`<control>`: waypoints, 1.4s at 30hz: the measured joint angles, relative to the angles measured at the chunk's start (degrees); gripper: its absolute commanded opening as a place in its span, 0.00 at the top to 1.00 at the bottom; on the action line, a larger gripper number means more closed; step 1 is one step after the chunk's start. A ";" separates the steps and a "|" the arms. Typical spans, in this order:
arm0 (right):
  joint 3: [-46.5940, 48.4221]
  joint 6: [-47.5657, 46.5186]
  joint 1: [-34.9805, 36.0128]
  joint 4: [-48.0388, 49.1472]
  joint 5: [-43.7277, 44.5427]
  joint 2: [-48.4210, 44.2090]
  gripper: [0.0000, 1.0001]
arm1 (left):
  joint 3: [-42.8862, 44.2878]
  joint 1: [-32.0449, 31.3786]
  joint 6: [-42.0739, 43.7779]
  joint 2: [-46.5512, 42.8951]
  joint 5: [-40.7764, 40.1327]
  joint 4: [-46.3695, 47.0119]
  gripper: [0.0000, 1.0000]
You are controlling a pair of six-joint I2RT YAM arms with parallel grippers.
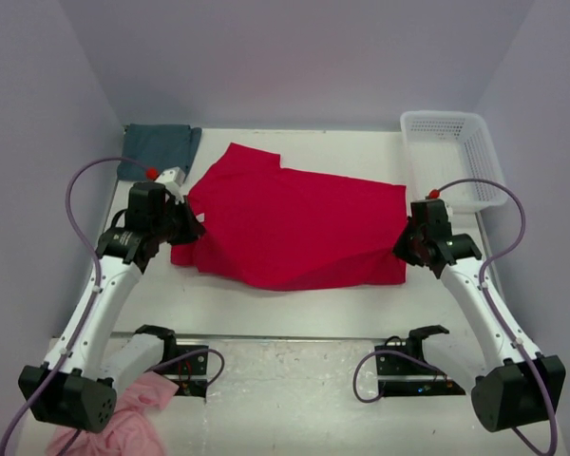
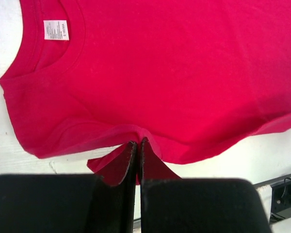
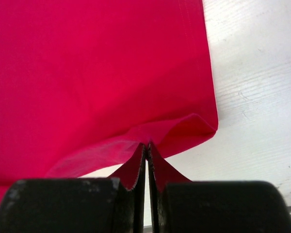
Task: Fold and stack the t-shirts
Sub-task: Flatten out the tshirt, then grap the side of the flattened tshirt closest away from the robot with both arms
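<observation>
A crimson red t-shirt (image 1: 290,228) lies spread across the middle of the table, its collar and white label (image 2: 56,29) toward the left. My left gripper (image 1: 192,226) is shut on the shirt's left edge, the red cloth (image 2: 174,73) pinched at its fingertips. My right gripper (image 1: 406,243) is shut on the right edge, where the hem (image 3: 184,128) bunches into the closed jaws. A dull teal t-shirt (image 1: 158,149) lies folded at the table's back left corner.
A white plastic basket (image 1: 453,158) stands at the back right. A pink cloth (image 1: 139,414) lies by the left arm's base. Purple cables loop from both arms. Grey walls enclose the table.
</observation>
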 measured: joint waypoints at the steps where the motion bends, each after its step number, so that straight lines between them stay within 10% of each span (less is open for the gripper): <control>1: -0.02 0.57 0.00 -0.46 0.33 0.00 1.00 | 0.17 0.00 0.17 1.81 0.00 0.92 1.00; 42: 3.63 8.79 -5.14 -7.54 12.59 5.97 1.00 | 14.95 -1.51 2.89 25.70 -3.80 7.63 1.00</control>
